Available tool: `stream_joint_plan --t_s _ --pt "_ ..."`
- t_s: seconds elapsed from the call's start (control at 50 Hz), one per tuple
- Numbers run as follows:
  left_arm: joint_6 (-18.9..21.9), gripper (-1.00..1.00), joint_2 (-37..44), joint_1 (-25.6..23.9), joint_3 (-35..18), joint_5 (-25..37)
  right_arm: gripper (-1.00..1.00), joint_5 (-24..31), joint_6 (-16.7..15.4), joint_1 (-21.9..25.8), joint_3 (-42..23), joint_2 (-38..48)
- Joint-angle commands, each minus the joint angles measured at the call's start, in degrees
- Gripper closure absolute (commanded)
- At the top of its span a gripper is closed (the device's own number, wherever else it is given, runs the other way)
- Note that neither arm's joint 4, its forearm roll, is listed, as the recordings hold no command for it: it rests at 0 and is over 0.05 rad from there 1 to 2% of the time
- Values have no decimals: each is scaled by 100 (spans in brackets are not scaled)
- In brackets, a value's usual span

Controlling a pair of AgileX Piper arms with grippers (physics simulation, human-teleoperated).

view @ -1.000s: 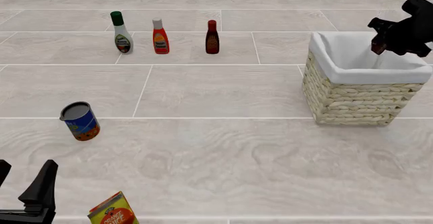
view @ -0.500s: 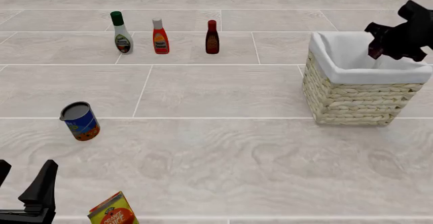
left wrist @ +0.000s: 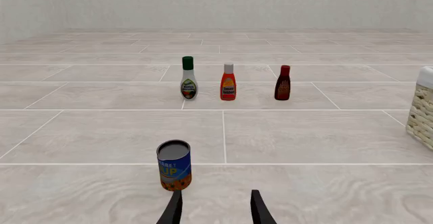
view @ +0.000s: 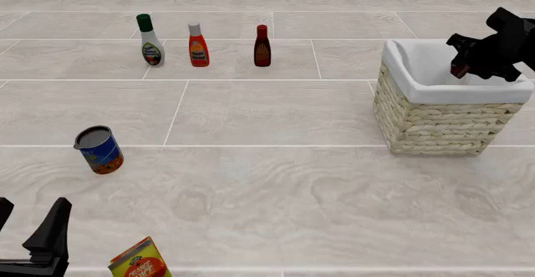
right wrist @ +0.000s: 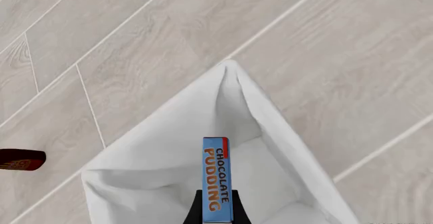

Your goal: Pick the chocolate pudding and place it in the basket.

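The chocolate pudding point(right wrist: 216, 178), a thin box with a blue labelled edge, is held between my right gripper's point(right wrist: 216, 209) fingers. It hangs over the open white-lined basket point(right wrist: 169, 148). In the front view my right gripper point(view: 462, 64) hovers above the far right part of the wicker basket point(view: 435, 123), and only a dark reddish bit of the chocolate pudding point(view: 457, 70) shows under it. My left gripper point(view: 29, 224) stands open at the near left corner with nothing in it. The left wrist view shows the left gripper point(left wrist: 215, 210) in front of a can.
A blue and orange can point(view: 99, 150) stands at the left. An orange juice carton point(view: 140, 261) lies at the near edge beside my left gripper. Three bottles stand in a row at the back: white point(view: 150, 41), red-orange point(view: 198, 46) and dark red point(view: 262, 46).
My right gripper has shifted slightly left above the basket, still holding the pudding. The left arm has not moved.
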Motion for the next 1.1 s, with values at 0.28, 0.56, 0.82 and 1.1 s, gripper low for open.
stream_joint_plan --t_s 0.28,0.56,0.82,1.1 --pt "0 -100 0 0 0 0 100 -16 127 34 39 67" --pt "1 -100 0 0 0 0 -100 -9 238 64 -23 57" --pt "0 -100 0 -1 0 0 -100 -49 294 106 11 42" --pt "-1 -100 0 1 0 0 -100 -82 353 205 21 -18"
